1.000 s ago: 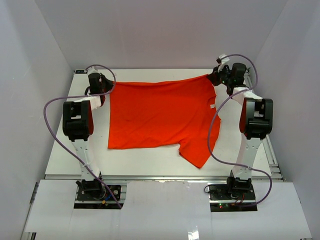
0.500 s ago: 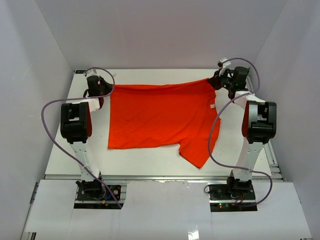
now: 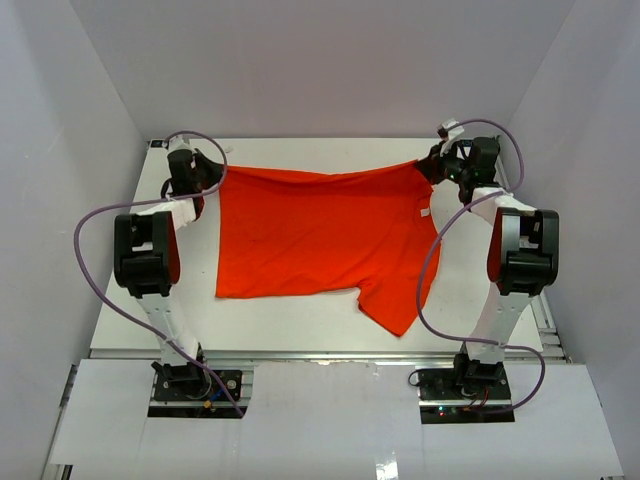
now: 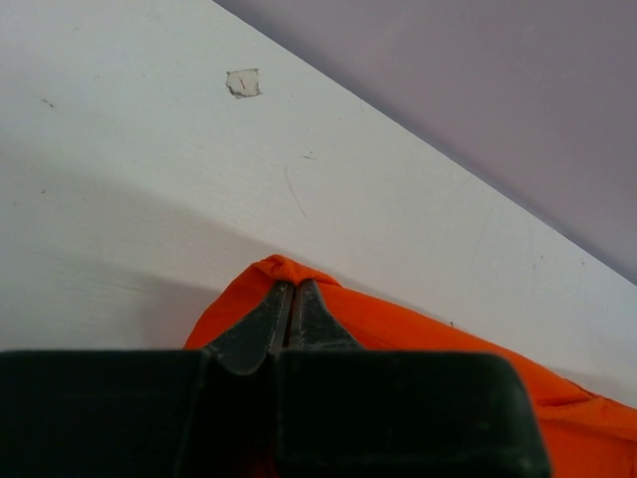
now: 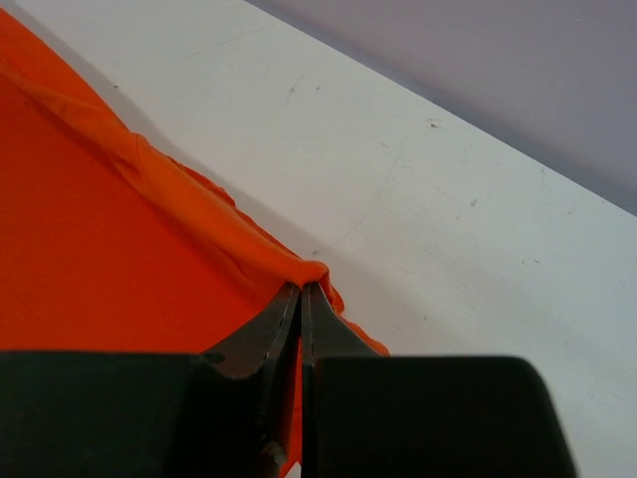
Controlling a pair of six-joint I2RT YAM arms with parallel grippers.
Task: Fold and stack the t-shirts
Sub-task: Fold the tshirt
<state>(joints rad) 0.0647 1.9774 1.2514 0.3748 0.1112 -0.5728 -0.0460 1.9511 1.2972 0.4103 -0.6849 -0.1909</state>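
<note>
Your left gripper (image 3: 212, 172) and right gripper (image 3: 424, 166), both clamped shut on the shirt's (image 3: 320, 235) far corners, have pulled apart, stretching its far edge taut above the table (image 3: 300, 320), seemingly ready for folding.

Pale lavender walls (image 3: 320, 70) enclose a white table (image 3: 300, 320) on three sides under even, soft light.
</note>
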